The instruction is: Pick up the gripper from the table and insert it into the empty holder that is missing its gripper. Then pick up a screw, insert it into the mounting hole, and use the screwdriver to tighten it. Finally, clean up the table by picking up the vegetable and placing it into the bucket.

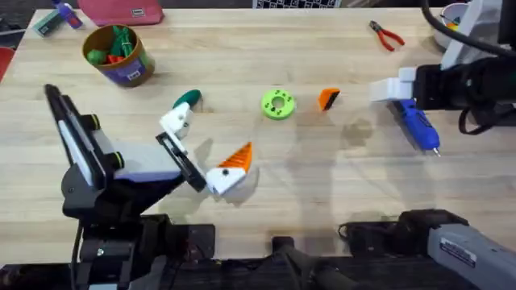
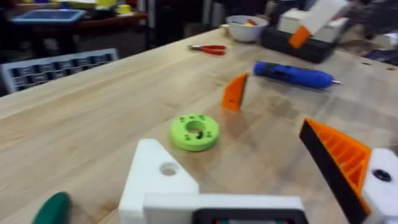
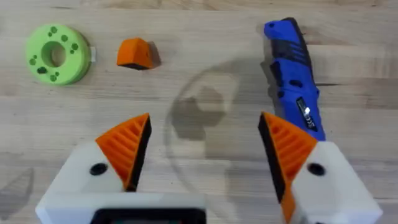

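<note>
Overhead view. Pale wood counter (image 1: 266,185). Bucket (image 1: 118,55), tan with a purple band, upper left of the frame, holding green and orange toy items. Vegetable (image 1: 187,98), dark green oval, left of centre, just above the left gripper (image 1: 199,147). That gripper carries one bare white holder (image 1: 176,121) and one orange wedge on a white base; the two are spread apart, nothing between them. Green disc (image 1: 278,105) with holes, centre. Small orange gripper (image 1: 328,98) loose on the counter just right of the disc. Screwdriver (image 1: 418,125), blue, right of frame, lying flat with its tip toward the lower right. Right gripper (image 1: 390,89) just beside the screwdriver's upper end. Red-handled pliers (image 1: 387,35), upper right.

Left wrist view. White holder (image 2: 158,177) with a round hole, lower centre; orange ribbed finger (image 2: 342,155) at lower right; wide gap between. Green disc (image 2: 194,131) mid-frame, small orange gripper (image 2: 235,92) standing beyond it, screwdriver (image 2: 292,74) farther off. Vegetable (image 2: 53,208) at lower left corner. Pliers (image 2: 211,48) and a white bowl (image 2: 247,28) at the far edge.

Right wrist view. Two orange ribbed fingers (image 3: 127,146), well apart, empty, above the bare counter (image 3: 199,74). Screwdriver (image 3: 292,71) at upper right, near one finger. Small orange gripper (image 3: 134,53) and green disc (image 3: 55,53) at upper left, apart from each other.
</note>
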Controlling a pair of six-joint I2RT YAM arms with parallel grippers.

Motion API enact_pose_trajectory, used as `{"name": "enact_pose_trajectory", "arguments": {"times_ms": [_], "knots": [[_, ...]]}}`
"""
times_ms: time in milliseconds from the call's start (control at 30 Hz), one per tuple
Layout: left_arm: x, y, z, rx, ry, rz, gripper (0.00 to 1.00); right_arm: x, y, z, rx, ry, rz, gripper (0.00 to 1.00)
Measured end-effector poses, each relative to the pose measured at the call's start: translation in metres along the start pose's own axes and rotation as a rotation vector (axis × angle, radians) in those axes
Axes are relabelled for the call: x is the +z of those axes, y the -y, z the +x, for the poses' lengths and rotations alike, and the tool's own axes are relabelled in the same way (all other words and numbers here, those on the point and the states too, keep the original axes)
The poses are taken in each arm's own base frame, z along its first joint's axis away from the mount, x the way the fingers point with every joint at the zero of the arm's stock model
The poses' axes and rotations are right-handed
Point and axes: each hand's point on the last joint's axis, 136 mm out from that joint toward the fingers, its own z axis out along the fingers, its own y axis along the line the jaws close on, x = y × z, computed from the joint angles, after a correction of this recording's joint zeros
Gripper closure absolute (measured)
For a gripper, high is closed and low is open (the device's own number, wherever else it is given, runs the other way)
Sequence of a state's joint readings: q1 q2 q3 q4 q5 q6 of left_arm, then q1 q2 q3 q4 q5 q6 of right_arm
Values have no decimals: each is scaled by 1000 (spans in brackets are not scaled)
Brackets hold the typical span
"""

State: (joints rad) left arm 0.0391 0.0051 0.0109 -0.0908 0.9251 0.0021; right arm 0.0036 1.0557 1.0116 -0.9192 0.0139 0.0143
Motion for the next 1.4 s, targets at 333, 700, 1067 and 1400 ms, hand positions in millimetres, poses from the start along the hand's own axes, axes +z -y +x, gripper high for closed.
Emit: {"name": "enact_pose_trajectory", "arguments": {"times_ms": [333, 700, 1067, 1400], "knots": [[-2, 25, 2, -19, -10, 143, 13, 0, 0, 0, 0, 0, 0, 8], [-2, 27, 3, -21, -11, 157, 13, 0, 0, 0, 0, 0, 0, 7], [-2, 27, 3, -21, -11, 157, 13, 0, 0, 0, 0, 0, 0, 7], [-2, 27, 3, -21, -11, 157, 13, 0, 0, 0, 0, 0, 0, 8]]}}
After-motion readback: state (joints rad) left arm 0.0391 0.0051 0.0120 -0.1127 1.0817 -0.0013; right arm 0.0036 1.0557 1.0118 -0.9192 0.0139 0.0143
